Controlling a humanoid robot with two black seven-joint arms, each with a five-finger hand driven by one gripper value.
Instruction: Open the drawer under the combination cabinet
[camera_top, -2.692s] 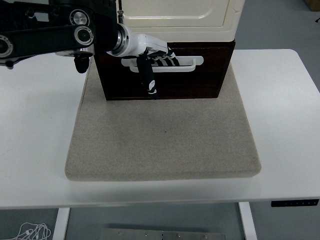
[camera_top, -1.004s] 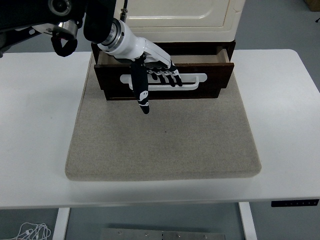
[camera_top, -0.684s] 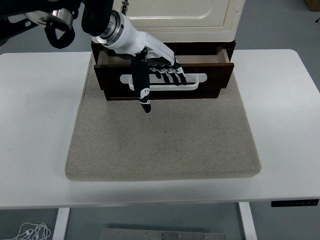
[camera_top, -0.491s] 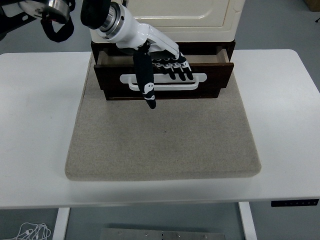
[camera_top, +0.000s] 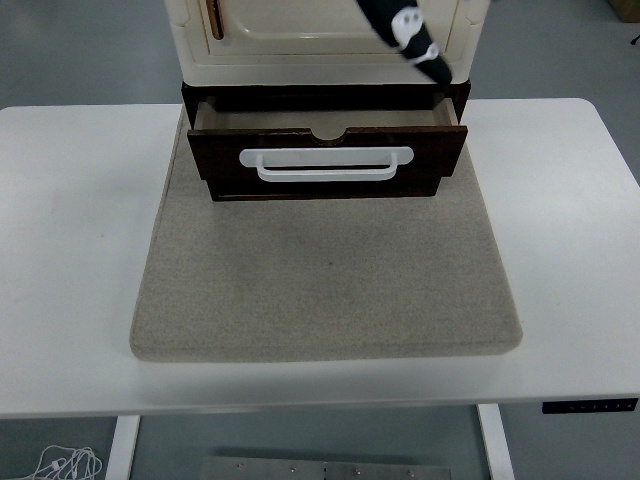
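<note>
Whereas 0.5 s ago the left hand's fingers lay over the white handle (camera_top: 326, 164), that hand (camera_top: 405, 28) has now lifted clear to the frame's top edge, w/ only one black finger showing in front of the cream cabinet (camera_top: 330, 38), touching nothing; how far open it is can't be told. Drawer (camera_top: 327, 155) is unchanged: pulled partway out under the cabinet, on the grey mat (camera_top: 325, 280) toward the table's (camera_top: 70, 250) far edge.

a white surface (camera_top: 70, 250) spans the view, its near edge along the bottom. a grey-beige felt mat (camera_top: 325, 290) lies flat on its middle, reaching toward the far edge. the combination cabinet (camera_top: 325, 100) stands on the mat's far part, not on the bare surface.
</note>
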